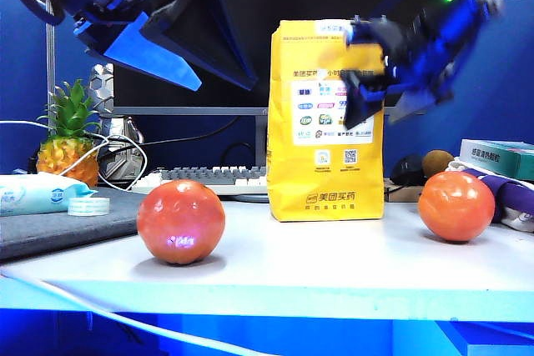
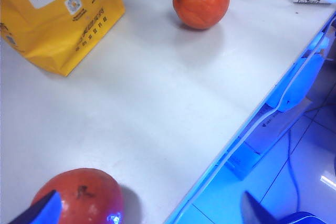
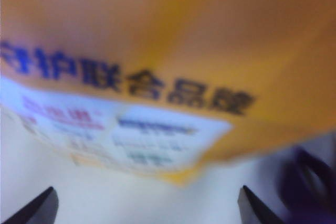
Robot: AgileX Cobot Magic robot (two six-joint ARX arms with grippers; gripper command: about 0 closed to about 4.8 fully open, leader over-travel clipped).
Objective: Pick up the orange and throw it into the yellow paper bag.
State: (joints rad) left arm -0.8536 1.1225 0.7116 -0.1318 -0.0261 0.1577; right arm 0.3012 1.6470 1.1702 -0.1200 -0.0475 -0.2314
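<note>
Above the white table (image 1: 334, 264), the left gripper (image 2: 147, 211) hangs wide open over the orange (image 1: 181, 222), while the right gripper (image 3: 147, 205), apparently empty and spread wide, blurs before the upright yellow paper bag (image 1: 325, 198).

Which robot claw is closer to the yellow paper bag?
The right gripper, open, hangs just in front of the yellow paper bag near its top. The left gripper, open, is up high, off to the bag's left.

Low exterior camera faces the yellow paper bag (image 1: 326, 122); wrist cameras share it close.
</note>
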